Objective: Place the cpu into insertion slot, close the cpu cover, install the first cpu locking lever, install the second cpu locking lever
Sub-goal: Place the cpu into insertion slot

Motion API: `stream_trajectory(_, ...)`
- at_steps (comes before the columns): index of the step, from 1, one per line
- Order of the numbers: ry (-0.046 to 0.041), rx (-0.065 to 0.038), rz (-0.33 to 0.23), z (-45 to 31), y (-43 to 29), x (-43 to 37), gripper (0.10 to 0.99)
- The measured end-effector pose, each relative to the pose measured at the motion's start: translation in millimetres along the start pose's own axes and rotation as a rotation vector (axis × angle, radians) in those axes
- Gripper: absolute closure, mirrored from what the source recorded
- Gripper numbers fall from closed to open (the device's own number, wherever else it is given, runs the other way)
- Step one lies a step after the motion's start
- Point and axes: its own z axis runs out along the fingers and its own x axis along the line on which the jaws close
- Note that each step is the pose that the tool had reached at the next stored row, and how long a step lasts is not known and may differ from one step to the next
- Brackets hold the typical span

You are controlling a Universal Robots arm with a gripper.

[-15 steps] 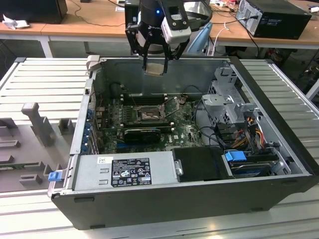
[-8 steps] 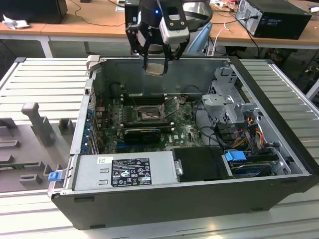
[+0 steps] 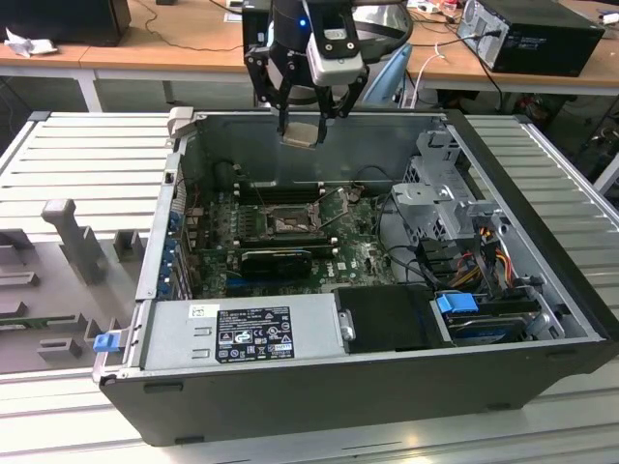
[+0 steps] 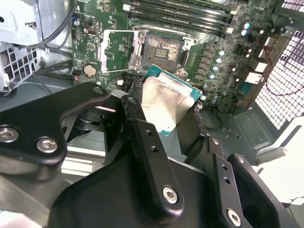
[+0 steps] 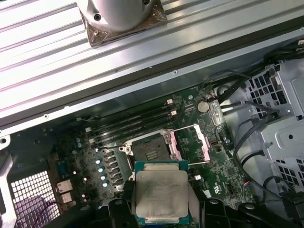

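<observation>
Case [image 3: 319, 387]: a dark open-topped computer case across the middle of the exterior view, its near wall along the lower part of the frame.
Near end of the case: a grey power supply [image 3: 242, 333] with a label at lower left, a black box [image 3: 387, 319] just beside it, and a drive with a blue latch [image 3: 456, 303] at lower right.
Right side of the case: a grey metal drive cage [image 3: 435, 198] with a bundle of coloured cables [image 3: 474, 256] near it.
Floor of the case: a green circuit board [image 3: 358, 256] carrying a long black expansion card [image 3: 276, 261] and, farther back, narrow black memory slots [image 3: 280, 191].
Insertion slot [image 3: 288, 223]: set in the board between the card and the memory slots; both wrist views show its dark centre bare inside the silvery rim [image 5: 146, 147].
Cpu cover [image 5: 205, 146]: swung open, lying just beside the slot.
Gripper [image 3: 303, 126]: upper centre of the exterior view, hanging over the case's far wall, its black fingers [image 4: 142, 133] closed in on two opposite edges of the chip.
Cpu [image 3: 301, 135]: held in the gripper, pale metal face showing in both wrist views [image 5: 161, 194], above the board and well apart from the slot.
Outside the case: a grey fixture [image 3: 73, 237] at middle left on the ribbed table.
Far background: a wooden desk [image 3: 145, 43] along the top edge, with a black computer [image 3: 532, 34] at upper right.
</observation>
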Motion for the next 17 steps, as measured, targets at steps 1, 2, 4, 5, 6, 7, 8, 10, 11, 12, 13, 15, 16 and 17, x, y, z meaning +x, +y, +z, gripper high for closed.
stream_trajectory(1, -0.0005, 0.000, 0.006, 0.0, 0.0, 0.0, 0.557)
stream_trajectory(2, -0.0009, 0.000, 0.010, 0.1, 0.0, 0.0, 0.557)
stream_trajectory(4, -0.0017, 0.000, 0.019, 0.1, 0.0, 0.0, 0.557)
stream_trajectory(5, -0.0019, 0.000, 0.022, 0.2, 0.0, 0.0, 0.557)
stream_trajectory(6, -0.0023, 0.000, 0.026, 0.2, 0.0, 0.0, 0.557)
stream_trajectory(7, -0.0026, -0.001, 0.029, 0.2, 0.0, 0.0, 0.557)
stream_trajectory(8, -0.0029, -0.001, 0.033, 0.2, 0.0, 0.0, 0.557)
stream_trajectory(10, -0.0041, -0.001, 0.046, 0.3, 0.0, 0.0, 0.557)
stream_trajectory(11, -0.0044, -0.001, 0.049, 0.4, 0.0, 0.0, 0.557)
stream_trajectory(12, -0.0047, -0.001, 0.053, 0.4, 0.0, 0.0, 0.557)
stream_trajectory(13, -0.0050, -0.001, 0.056, 0.4, 0.0, 0.0, 0.557)
stream_trajectory(15, -0.0056, -0.001, 0.063, 0.4, 0.0, 0.0, 0.557)
stream_trajectory(16, -0.0059, -0.001, 0.066, 0.5, 0.0, 0.0, 0.557)
stream_trajectory(17, -0.0063, -0.001, 0.071, 0.5, 0.0, 0.0, 0.557)
